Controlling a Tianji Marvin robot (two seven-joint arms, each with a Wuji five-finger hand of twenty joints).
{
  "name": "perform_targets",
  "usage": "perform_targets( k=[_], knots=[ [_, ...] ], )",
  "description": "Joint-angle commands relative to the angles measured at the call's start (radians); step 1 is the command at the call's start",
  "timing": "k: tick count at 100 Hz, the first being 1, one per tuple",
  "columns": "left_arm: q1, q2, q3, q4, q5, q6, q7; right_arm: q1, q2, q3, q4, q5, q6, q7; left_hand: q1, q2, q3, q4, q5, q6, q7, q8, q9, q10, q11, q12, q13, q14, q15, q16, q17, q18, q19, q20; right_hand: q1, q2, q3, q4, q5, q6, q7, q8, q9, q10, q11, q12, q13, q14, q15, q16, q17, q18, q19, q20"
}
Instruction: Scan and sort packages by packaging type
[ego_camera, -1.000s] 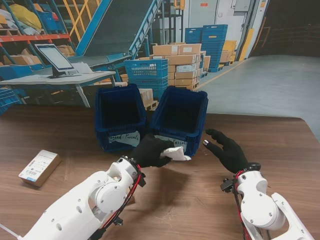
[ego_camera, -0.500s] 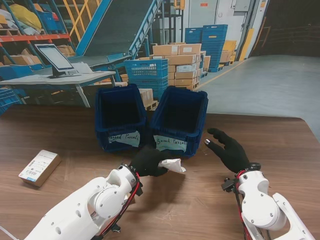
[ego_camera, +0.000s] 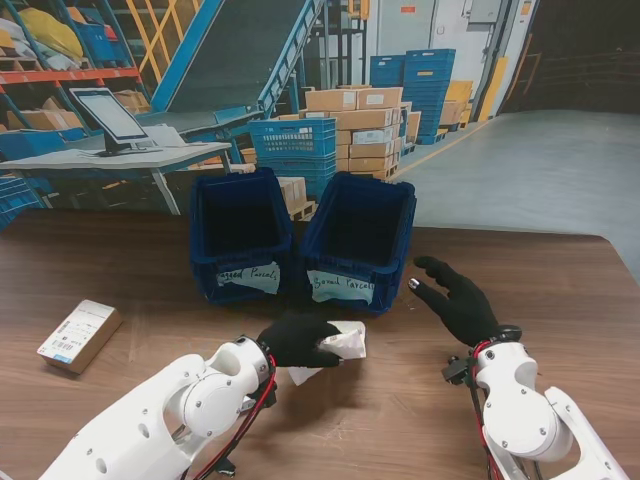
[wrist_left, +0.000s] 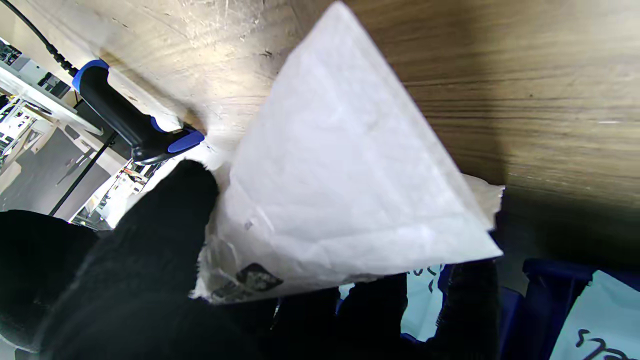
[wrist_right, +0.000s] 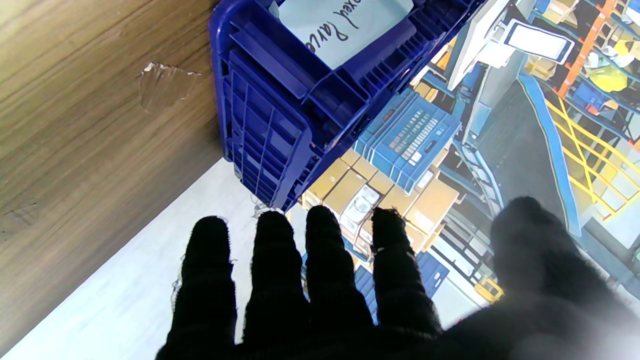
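Pouch (ego_camera: 340, 343) held over table (ego_camera: 560, 290), sorting not finished.
Nearest the robot, the white soft pouch is gripped by the left hand (ego_camera: 297, 339), just short of the two blue bins (ego_camera: 240, 190); the right hand (ego_camera: 462, 300) is kept spread, nothing in it. A scanner (wrist_left: 131, 122) is seen lying on the table in the left wrist view. Farther left, a boxed parcel (ego_camera: 78, 335) is left unsorted. Bin contents cannot be told; scan and drop are judged pending.
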Motion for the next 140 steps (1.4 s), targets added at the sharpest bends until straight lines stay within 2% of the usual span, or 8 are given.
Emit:
perform_targets(
  k=[1, 20, 47, 62, 73, 103, 120, 140],
  knots=[
    [0.006, 0.001, 0.003, -0.002, -0.012, 0.002, -0.013, -0.010, -0.009, -0.002, -0.009, -0.003, -0.004, 0.009, -0.014, 0.062, -0.035, 0.034, -0.017, 0.015, -0.025, -0.016, -0.048, 0.004, -0.020, -0.020, -0.028, 0.033, -0.035, -0.023, -0.025, -0.014, -0.039, 0.002, 0.023, 0.024, -0.012, 0.031, 0.026, -0.005, 0.001, -0.001, 0.016, -0.026, -0.003, 0.004, -0.007, -0.006, -0.004, 0.022, -0.006, -0.001, -0.003, 0.013],
    [-0.004, 0.016, 0.012, -0.026, -0.020, 0.017, -0.086, -0.015, -0.011, 0.001, -0.013, -0.004, -0.005, 0.001, -0.002, 0.085, -0.107, 0.040, -0.046, 0.014, -0.093, -0.038, -0.101, 0.000, -0.061, -0.051, -0.070, 0.031, -0.075, -0.059, -0.029, -0.024, -0.074, 0.013, 0.023, 0.024, -0.012, 0.032, 0.027, -0.005, 0.001, -0.001, 0.016, -0.026, -0.003, 0.005, -0.007, -0.005, -0.005, 0.022, -0.007, -0.001, -0.004, 0.013],
    [0.013, 0.026, 0.000, -0.054, -0.004, 0.021, -0.112, -0.022, -0.012, 0.005, -0.019, -0.006, -0.009, -0.006, -0.009, 0.095, -0.134, 0.044, -0.071, 0.011, -0.125, -0.046, -0.141, -0.001, -0.083, -0.065, -0.101, 0.029, -0.094, -0.076, -0.037, -0.026, -0.094, 0.018, 0.024, 0.024, -0.012, 0.031, 0.026, -0.005, 0.001, -0.001, 0.017, -0.025, -0.004, 0.005, -0.007, -0.005, -0.005, 0.022, -0.007, -0.002, -0.004, 0.013],
    [0.020, 0.030, -0.010, -0.056, -0.019, -0.015, -0.124, -0.024, -0.011, 0.005, -0.021, -0.007, -0.012, -0.005, -0.023, 0.071, -0.148, 0.048, -0.083, 0.008, -0.141, -0.051, -0.160, -0.012, -0.096, -0.074, -0.121, 0.027, -0.109, -0.089, -0.041, -0.023, -0.108, 0.019, 0.023, 0.023, -0.012, 0.031, 0.027, -0.005, 0.001, -0.001, 0.017, -0.025, -0.004, 0.005, -0.007, -0.006, -0.005, 0.022, -0.006, -0.001, -0.004, 0.013],
    [0.025, 0.035, -0.016, -0.069, -0.038, -0.016, -0.150, -0.023, -0.012, 0.004, -0.021, -0.007, -0.014, -0.007, -0.036, 0.075, -0.152, 0.049, -0.102, 0.010, -0.158, -0.058, -0.185, -0.012, -0.111, -0.082, -0.146, 0.027, -0.123, -0.102, -0.051, -0.026, -0.122, 0.020, 0.022, 0.023, -0.013, 0.031, 0.027, -0.005, 0.001, -0.001, 0.017, -0.025, -0.004, 0.005, -0.006, -0.006, -0.004, 0.022, -0.005, -0.002, -0.003, 0.013],
    [0.029, 0.056, -0.012, -0.091, -0.080, -0.015, -0.245, -0.038, -0.014, 0.009, -0.037, -0.011, -0.027, -0.021, -0.099, 0.103, -0.220, 0.036, -0.243, 0.028, -0.252, -0.101, -0.338, -0.023, -0.196, -0.126, -0.273, 0.018, -0.186, -0.159, -0.101, -0.046, -0.200, 0.024, 0.024, 0.023, -0.012, 0.032, 0.028, -0.005, 0.001, -0.001, 0.018, -0.026, -0.004, 0.005, -0.007, -0.006, -0.005, 0.022, -0.007, -0.001, -0.004, 0.012],
    [0.014, 0.056, 0.000, -0.075, -0.093, -0.024, -0.251, -0.044, -0.015, 0.015, -0.045, -0.012, -0.023, -0.026, -0.117, 0.112, -0.242, 0.031, -0.284, 0.036, -0.272, -0.112, -0.371, -0.028, -0.217, -0.136, -0.302, 0.011, -0.196, -0.174, -0.109, -0.051, -0.218, 0.030, 0.025, 0.023, -0.012, 0.031, 0.028, -0.005, 0.001, -0.001, 0.019, -0.025, -0.004, 0.005, -0.008, -0.005, -0.005, 0.022, -0.006, -0.002, -0.004, 0.013],
    [0.009, 0.049, -0.008, -0.069, -0.086, -0.028, -0.227, -0.042, -0.014, 0.016, -0.043, -0.007, -0.020, -0.017, -0.107, 0.119, -0.248, 0.031, -0.278, 0.040, -0.270, -0.114, -0.363, -0.027, -0.217, -0.136, -0.301, 0.010, -0.192, -0.181, -0.102, -0.051, -0.226, 0.040, 0.024, 0.023, -0.013, 0.031, 0.029, -0.006, 0.001, -0.001, 0.019, -0.025, -0.005, 0.005, -0.007, -0.006, -0.005, 0.022, -0.008, 0.000, -0.005, 0.012]
  ],
)
